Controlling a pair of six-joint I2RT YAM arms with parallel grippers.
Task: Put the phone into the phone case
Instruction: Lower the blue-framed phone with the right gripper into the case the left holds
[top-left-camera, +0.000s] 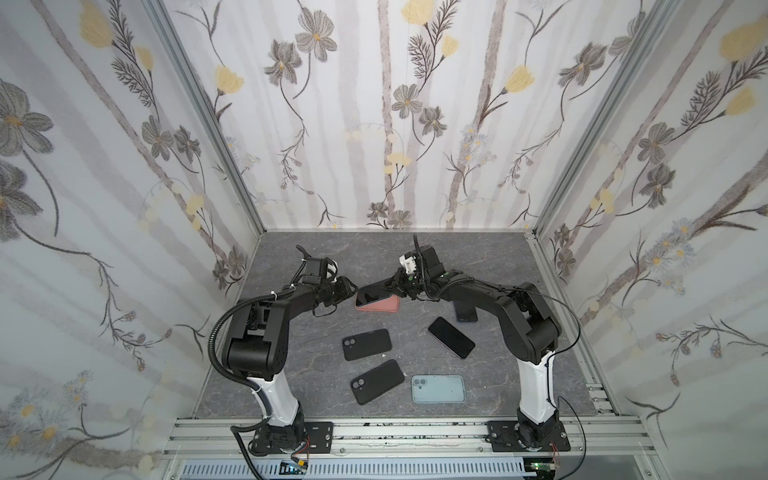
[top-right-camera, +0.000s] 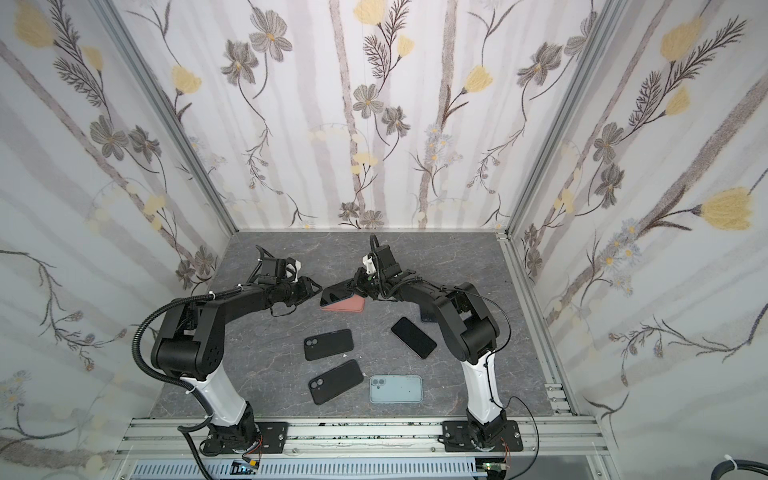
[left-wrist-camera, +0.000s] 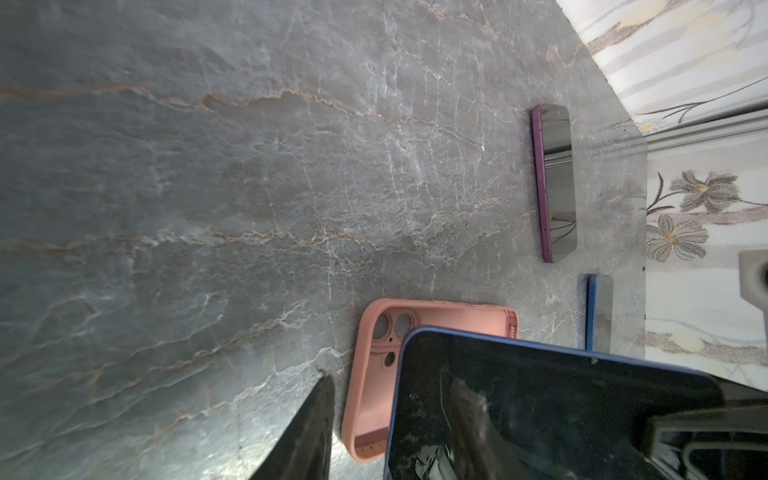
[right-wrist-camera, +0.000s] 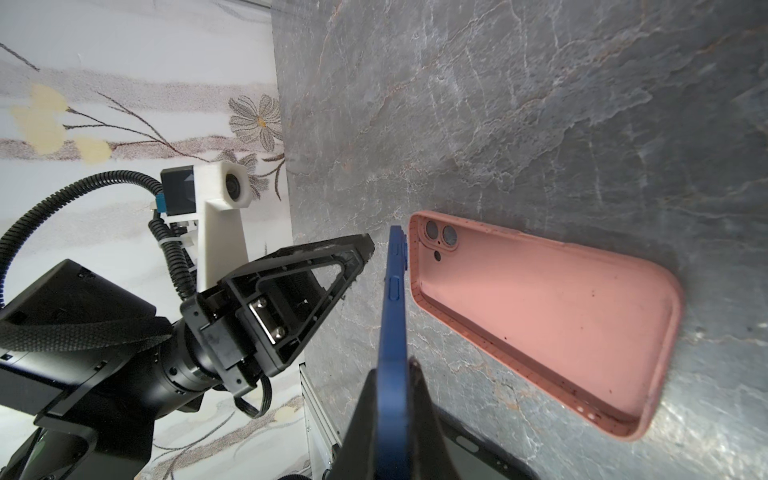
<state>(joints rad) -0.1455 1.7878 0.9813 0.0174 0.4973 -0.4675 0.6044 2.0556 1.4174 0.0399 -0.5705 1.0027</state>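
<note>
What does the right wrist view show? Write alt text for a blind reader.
The right gripper clamps a blue phone, seen edge-on, close beside an empty pink phone case lying open side up on a grey table. The left gripper points at the phone's far end, not touching it.

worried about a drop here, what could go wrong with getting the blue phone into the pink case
The right claw pinches the blue phone at one end only, tilted over the pink case; it could pivot or slip. The left claw, open beside the free end, might nudge it off line. The loose case may slide.
</note>
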